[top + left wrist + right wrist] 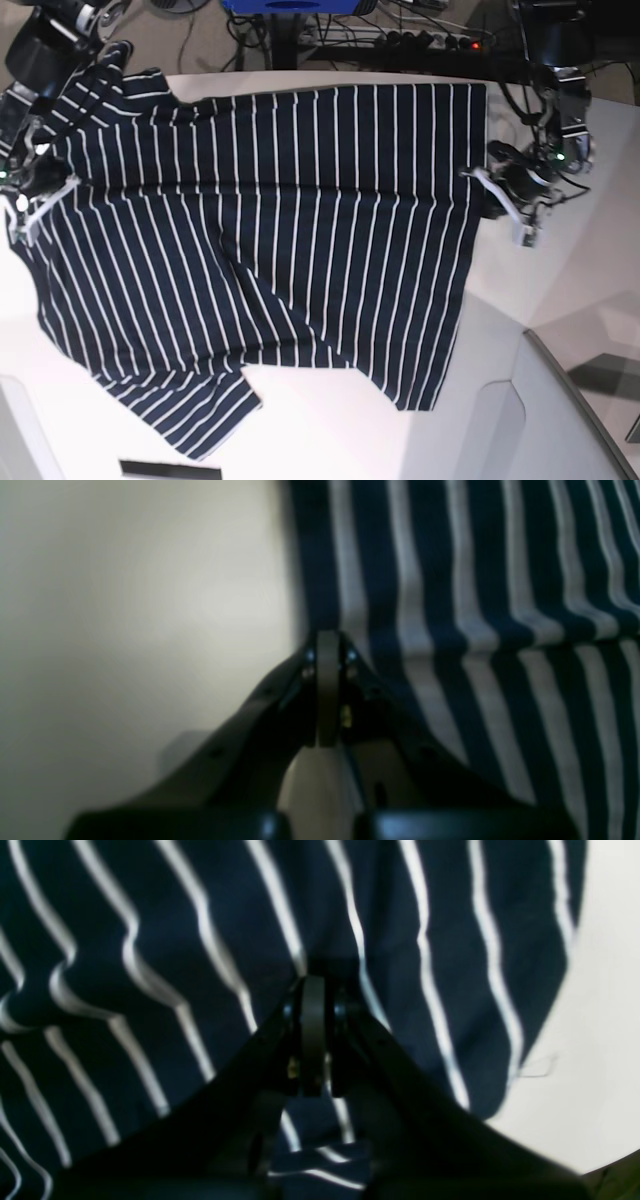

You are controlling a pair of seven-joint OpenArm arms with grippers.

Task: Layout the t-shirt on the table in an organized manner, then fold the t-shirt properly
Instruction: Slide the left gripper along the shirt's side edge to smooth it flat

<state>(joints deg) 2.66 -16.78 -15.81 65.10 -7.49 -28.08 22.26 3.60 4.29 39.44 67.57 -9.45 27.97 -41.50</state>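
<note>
The navy t-shirt (280, 230) with thin white stripes lies spread over the white table (350, 420), with wrinkles and a diagonal fold across its middle. My left gripper (487, 185) is at the shirt's right edge. In the left wrist view it (327, 637) is shut on the shirt's edge (450, 580), with bare table (125, 605) beside it. My right gripper (25, 205) is at the shirt's left edge. In the right wrist view it (313, 982) is shut on the striped fabric (150, 940), with table (600, 1015) to the right.
Cables and a power strip (430, 40) lie beyond the table's far edge. A blue object (290, 5) stands at the top. The table's curved edge (560, 370) runs at the lower right. A black strip (170, 468) lies at the near edge.
</note>
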